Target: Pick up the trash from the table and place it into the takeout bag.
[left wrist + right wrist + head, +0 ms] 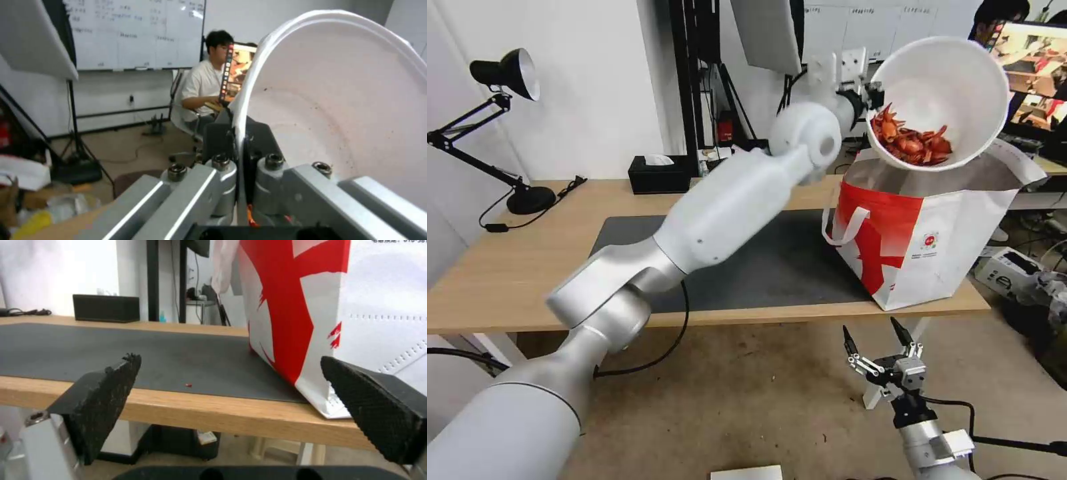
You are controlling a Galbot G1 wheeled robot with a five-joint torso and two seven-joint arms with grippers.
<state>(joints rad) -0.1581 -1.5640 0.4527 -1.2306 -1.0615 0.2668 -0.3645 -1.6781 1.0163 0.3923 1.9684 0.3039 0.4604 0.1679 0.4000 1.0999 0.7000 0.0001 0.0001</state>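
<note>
While tilted over one bag [940,233], one bowl [954,87].

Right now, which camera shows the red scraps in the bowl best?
The head view: the red scraps lie heaped in the tilted white bowl above the takeout bag. The left wrist view shows bowl wall with a red sliver near the left gripper; the right wrist view shows the bag.

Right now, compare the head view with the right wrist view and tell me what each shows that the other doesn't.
Head view alone: the left gripper clamped on the rim of the tilted bowl, red scraps inside, over the bag's open top; also a desk lamp.

Right wrist view alone: a tiny red crumb on the mat, between the open right gripper's pads.

Shared: bag, mat, table, black tissue box.
</note>
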